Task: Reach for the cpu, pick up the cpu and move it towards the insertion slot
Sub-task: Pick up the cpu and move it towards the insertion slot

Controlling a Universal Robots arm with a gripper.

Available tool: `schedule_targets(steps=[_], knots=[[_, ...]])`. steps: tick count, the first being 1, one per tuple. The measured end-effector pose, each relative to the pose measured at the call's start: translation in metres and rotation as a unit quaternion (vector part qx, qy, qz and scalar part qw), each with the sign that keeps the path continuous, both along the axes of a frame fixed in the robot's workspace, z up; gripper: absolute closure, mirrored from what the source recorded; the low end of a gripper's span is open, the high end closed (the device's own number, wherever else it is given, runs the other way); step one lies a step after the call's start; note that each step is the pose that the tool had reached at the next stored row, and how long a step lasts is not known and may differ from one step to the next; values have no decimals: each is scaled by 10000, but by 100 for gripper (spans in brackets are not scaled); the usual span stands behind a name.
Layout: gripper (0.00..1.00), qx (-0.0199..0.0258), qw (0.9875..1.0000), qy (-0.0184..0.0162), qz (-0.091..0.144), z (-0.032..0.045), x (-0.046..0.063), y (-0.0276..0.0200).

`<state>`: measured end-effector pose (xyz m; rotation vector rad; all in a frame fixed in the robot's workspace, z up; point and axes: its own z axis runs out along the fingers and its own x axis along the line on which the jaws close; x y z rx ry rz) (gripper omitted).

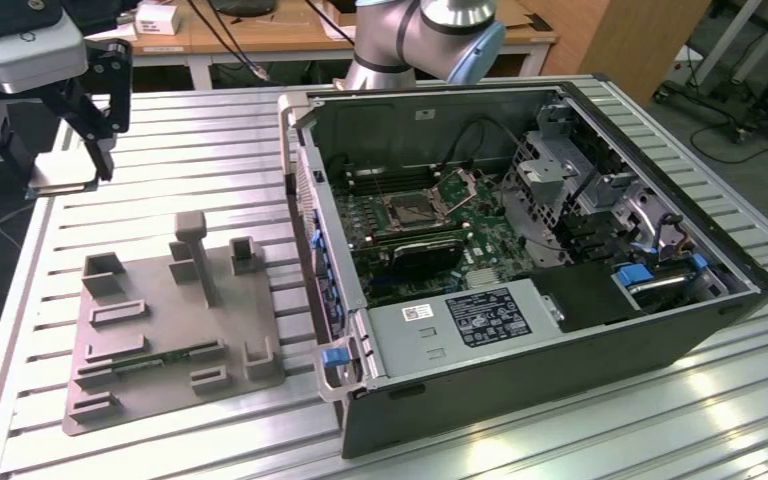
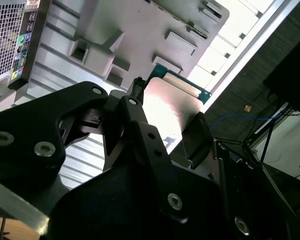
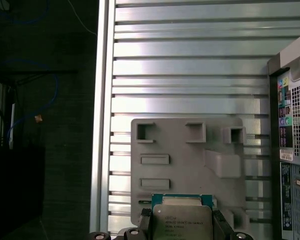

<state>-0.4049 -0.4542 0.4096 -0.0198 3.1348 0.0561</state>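
Cpu (image 3: 182, 222) clamped by opposite edges in the jaws of the gripper (image 2: 167, 117), above the grey tray (image 3: 190, 150), well apart from the insertion slot (image 1: 411, 208); likely light, stiff, fragile-faced, so edge grip suits.

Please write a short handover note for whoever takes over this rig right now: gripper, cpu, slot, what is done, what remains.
Gripper: jaws shut on the cpu, held in the air at the exterior view's left, off the grey tray.
Insertion slot: inside the open computer case, flap up.
Done: cpu reached and picked up.
Left: the cpu is not yet at the slot.
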Motion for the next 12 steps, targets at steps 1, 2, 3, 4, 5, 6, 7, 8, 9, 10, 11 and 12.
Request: schedule_targets(steps=[1,2,3,4,5,6,7,8,9,10,11,12], knots=[[45,0,10000,0,0,-1,3,0],[45,0,10000,0,0,0,7,0],[45,0,10000,0,0,0,10,0],[45,0,10000,0,0,0,14,0],[45,0,10000,0,0,-1,17,0],[45,1,10000,-1,0,-1,19,0],[45,0,10000,0,0,0,21,0],[45,0,10000,0,0,0,24,0],[45,0,10000,0,0,0,26,0],[45,0,10000,0,0,0,28,0],[45,0,10000,0,0,0,30,0],[45,0,10000,0,0,0,32,0]])
